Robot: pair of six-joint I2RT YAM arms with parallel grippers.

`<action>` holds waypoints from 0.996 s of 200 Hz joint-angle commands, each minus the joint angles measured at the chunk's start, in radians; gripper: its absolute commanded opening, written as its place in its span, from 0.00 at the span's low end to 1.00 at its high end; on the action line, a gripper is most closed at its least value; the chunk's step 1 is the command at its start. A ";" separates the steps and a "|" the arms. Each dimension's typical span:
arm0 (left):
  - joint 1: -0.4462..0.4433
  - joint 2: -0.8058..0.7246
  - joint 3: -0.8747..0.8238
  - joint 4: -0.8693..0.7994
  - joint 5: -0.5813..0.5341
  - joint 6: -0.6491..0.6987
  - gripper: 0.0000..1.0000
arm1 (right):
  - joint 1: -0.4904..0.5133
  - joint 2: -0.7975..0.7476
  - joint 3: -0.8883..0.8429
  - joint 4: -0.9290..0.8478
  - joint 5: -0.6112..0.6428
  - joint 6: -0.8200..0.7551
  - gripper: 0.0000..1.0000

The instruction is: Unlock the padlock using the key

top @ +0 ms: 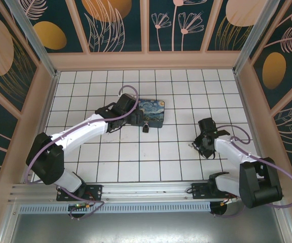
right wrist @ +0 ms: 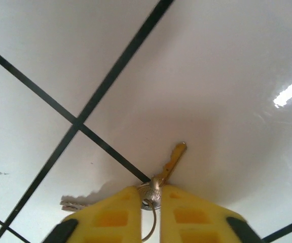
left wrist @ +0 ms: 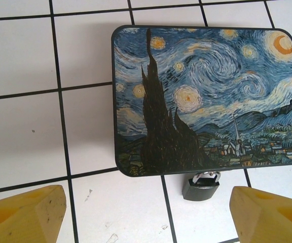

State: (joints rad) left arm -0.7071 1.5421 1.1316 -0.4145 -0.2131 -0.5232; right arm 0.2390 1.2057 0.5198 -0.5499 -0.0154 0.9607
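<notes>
Right arm: it reaches from its base at the near edge onto the right half of the tabletop [top: 136, 162], its wrist bent down toward the tiles.
Right gripper [right wrist: 148, 195]: its yellow fingers [right wrist: 115, 212] are drawn in to a narrow slit and pinch the head of the key between their tips.
Key [right wrist: 171, 161]: it is right of the tabletop's middle, somewhat closer to the near edge than to the far one and well apart from the padlock. Its brassy blade sticks out past the fingertips, slanting over a white tile just beside a crossing of dark grout lines.
Ring [right wrist: 150, 230]: a thin wire loop hangs from the key's head in the gap between the fingers.
Left gripper [left wrist: 151, 212]: the jaws are spread wide and hold nothing. One yellow tip is on each side, with bare tile between them, just short of the padlock.
Padlock [left wrist: 201, 186]: it is about at the middle of the tabletop, a dark body lying on a tile. Its silvery shackle points at the box and touches or slips just under the box's near edge.
Box [left wrist: 207, 96]: flat with rounded corners and a starry-night lid, it lies just beyond the padlock, toward the far edge.
</notes>
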 commanded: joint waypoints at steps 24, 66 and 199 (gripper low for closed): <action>-0.008 -0.003 -0.011 0.034 0.080 0.000 0.82 | 0.005 0.013 0.017 0.085 0.102 -0.132 0.10; -0.036 -0.012 -0.028 0.057 0.159 -0.024 0.81 | 0.019 -0.042 0.030 0.127 0.112 -0.257 0.02; -0.036 -0.053 -0.092 0.315 0.499 -0.142 0.77 | 0.063 -0.153 0.130 0.205 -0.023 -0.475 0.22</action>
State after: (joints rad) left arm -0.7425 1.5349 1.0637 -0.1066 0.3138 -0.6575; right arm 0.3641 0.9653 0.5911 -0.1951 -0.0757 0.4225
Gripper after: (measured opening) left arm 0.758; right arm 0.187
